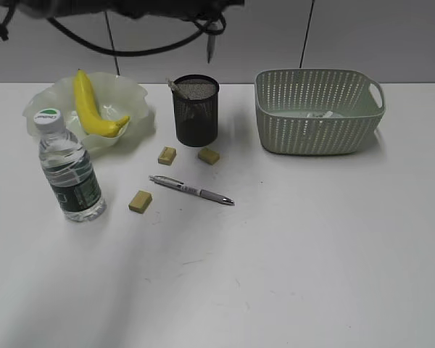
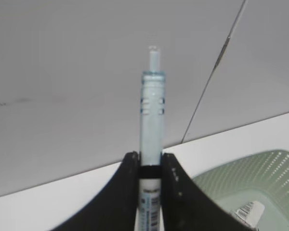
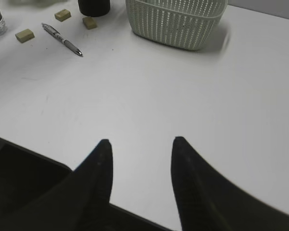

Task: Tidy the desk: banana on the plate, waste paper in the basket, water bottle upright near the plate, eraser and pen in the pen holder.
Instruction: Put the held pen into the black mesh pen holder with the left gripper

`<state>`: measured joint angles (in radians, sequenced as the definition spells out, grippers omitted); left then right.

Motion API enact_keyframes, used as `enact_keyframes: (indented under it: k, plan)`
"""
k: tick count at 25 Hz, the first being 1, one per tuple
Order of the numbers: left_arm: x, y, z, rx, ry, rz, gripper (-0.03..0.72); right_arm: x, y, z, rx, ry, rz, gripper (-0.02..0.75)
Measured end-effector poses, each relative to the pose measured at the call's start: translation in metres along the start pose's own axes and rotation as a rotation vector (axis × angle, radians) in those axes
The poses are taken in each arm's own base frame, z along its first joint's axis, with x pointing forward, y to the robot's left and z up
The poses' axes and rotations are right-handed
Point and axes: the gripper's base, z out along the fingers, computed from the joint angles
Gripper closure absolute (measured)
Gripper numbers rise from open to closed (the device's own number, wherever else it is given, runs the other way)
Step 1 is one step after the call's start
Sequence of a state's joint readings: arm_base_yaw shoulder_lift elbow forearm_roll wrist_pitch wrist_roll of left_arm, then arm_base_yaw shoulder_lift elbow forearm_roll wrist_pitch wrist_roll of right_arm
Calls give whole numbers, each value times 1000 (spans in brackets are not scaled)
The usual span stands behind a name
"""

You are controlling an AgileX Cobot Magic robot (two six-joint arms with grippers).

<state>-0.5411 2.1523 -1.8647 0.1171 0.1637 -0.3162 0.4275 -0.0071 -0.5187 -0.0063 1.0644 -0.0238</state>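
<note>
Nearest my exterior camera I see only bare large plain white flat tabletop [image 1: 312,275]. In the right wrist view my right end effector [image 3: 140,147] hangs above that bare surface with its two black fingers spread apart and nothing between them.

Farther in, at about ten o'clock from the tabletop's middle, the small clear plastic water bottle [image 1: 69,168] with a dark green label and white cap stands upright, near the plate's front edge. Just at its three o'clock lies a small tan block eraser [image 1: 140,201]. A slim silver and grey pen [image 1: 191,191] lies flat beside that, pointing toward four o'clock. Two more tan block erasers [image 1: 167,155] [image 1: 209,155] rest just beyond the pen, at the foot of the holder.

Behind them stands the black metal mesh cylindrical pen holder [image 1: 196,112], with something thin leaning at its rim. At its nine o'clock sits the pale green translucent wavy-rimmed plate [image 1: 134,101], and the bright yellow curved banana [image 1: 90,105] lies in it. At the holder's three o'clock is the pale sage-green perforated plastic basket [image 1: 315,116]; the crumpled white waste paper [image 2: 248,211] lies inside it.

Farthest and highest, my left end effector [image 2: 150,166] pinches a pale translucent pen [image 2: 152,110] between its black fingers, held above the tabletop near the basket.
</note>
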Motion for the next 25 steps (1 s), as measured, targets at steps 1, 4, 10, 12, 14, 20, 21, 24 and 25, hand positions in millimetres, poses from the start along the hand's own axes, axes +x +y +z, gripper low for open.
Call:
enact_keyframes:
  k: [1, 4, 10, 12, 14, 20, 21, 24, 25]
  plan:
    - [8, -1, 2, 9, -3, 1, 599, 0, 0, 1, 0, 0, 0, 407]
    - [25, 0, 1, 27, -19, 9, 599, 1, 0, 2, 0, -2, 0, 407]
    - [33, 12, -4, 49, -126, 2, 599, 0, 0, 2, 1, -10, 0, 407]
    - [40, 16, -1, 56, -148, -2, 599, 0, 0, 2, 1, -11, 0, 407]
    - [46, 21, 3, 54, -163, -7, 599, 0, 0, 2, 1, -12, 0, 407]
    - [65, 43, 19, 30, -172, -19, 599, 0, 0, 2, 1, -11, 0, 407]
    - [65, 46, 19, 27, -181, -22, 599, 0, 0, 2, 1, -11, 0, 407]
    - [69, 49, 22, 27, -190, -25, 599, 0, 0, 2, 1, -10, 0, 407]
    - [71, 49, 23, 26, -186, -25, 599, 0, 0, 2, 1, -10, 0, 407]
